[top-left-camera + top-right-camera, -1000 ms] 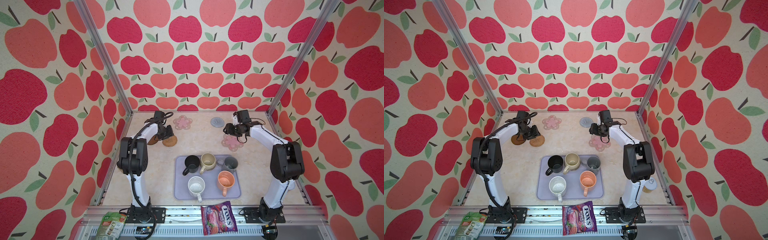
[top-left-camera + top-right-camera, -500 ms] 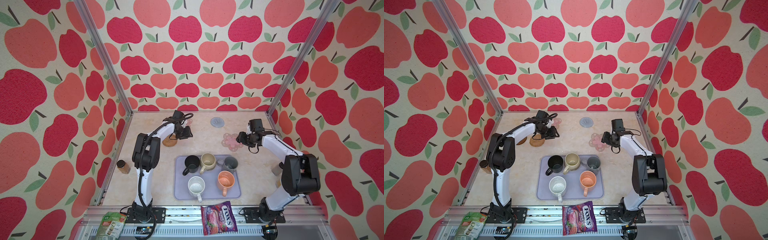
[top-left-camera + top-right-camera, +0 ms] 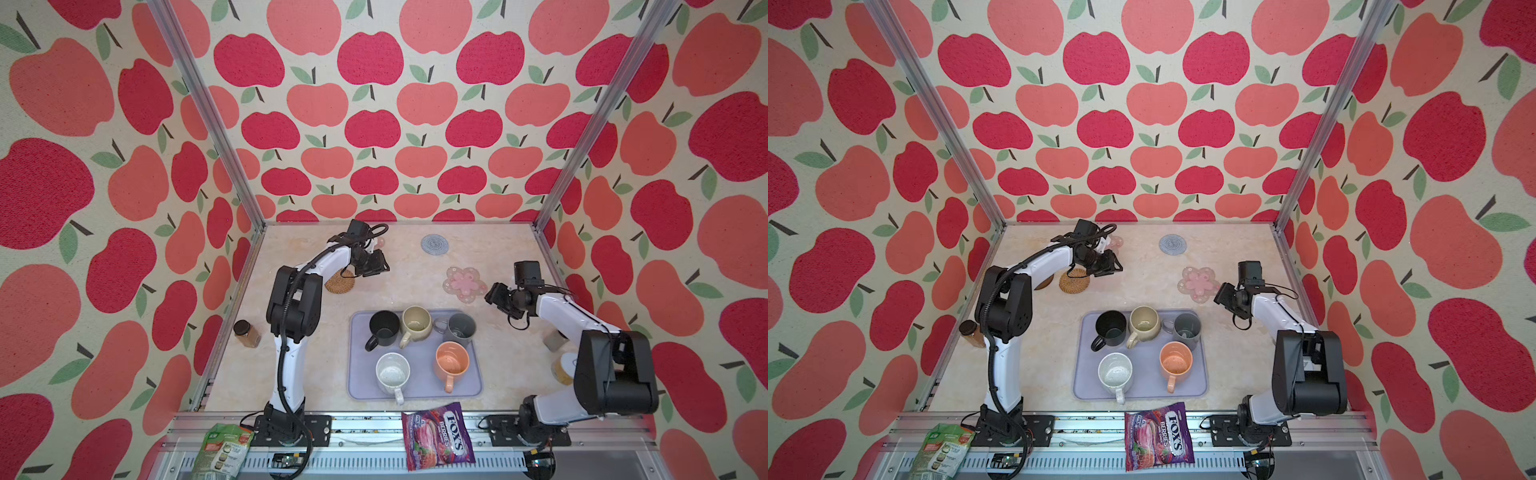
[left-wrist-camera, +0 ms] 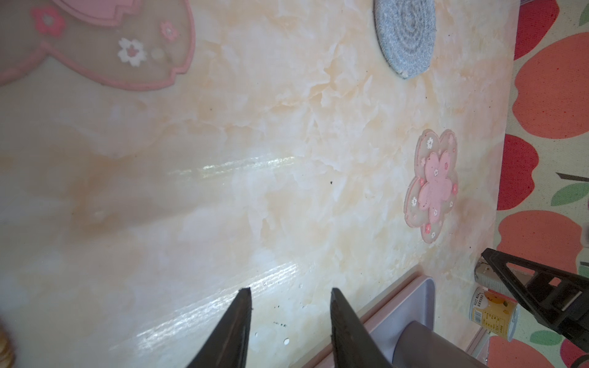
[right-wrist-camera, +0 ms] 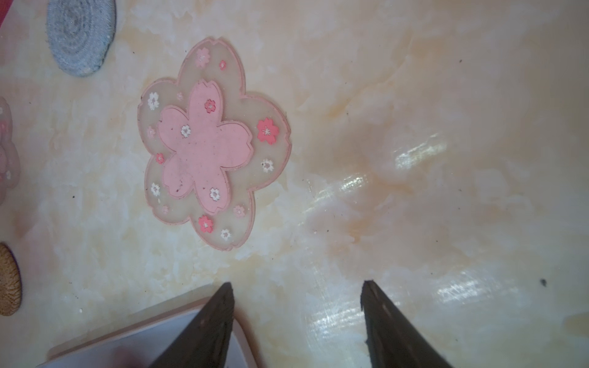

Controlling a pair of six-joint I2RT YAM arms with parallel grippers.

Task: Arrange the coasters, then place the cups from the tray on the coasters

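In both top views cups [image 3: 417, 324] are sitting on the near tray [image 3: 422, 365]; left wrist: left gripper [image 4: 290, 291] is hanging open, empty; right wrist: right gripper [image 5: 298, 283] is gaping empty near the flower coaster [image 5: 210, 143], probably thin and floppy, best pinched at a petal edge.

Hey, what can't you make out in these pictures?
- Dark brown round disc coaster: just a sliver in a top view, under the left arm.
- Far pink flower-shaped coaster: mostly behind the left arm in both top views; cropped in the left wrist view.
- Yellow-labelled can: half behind the right arm in a top view.
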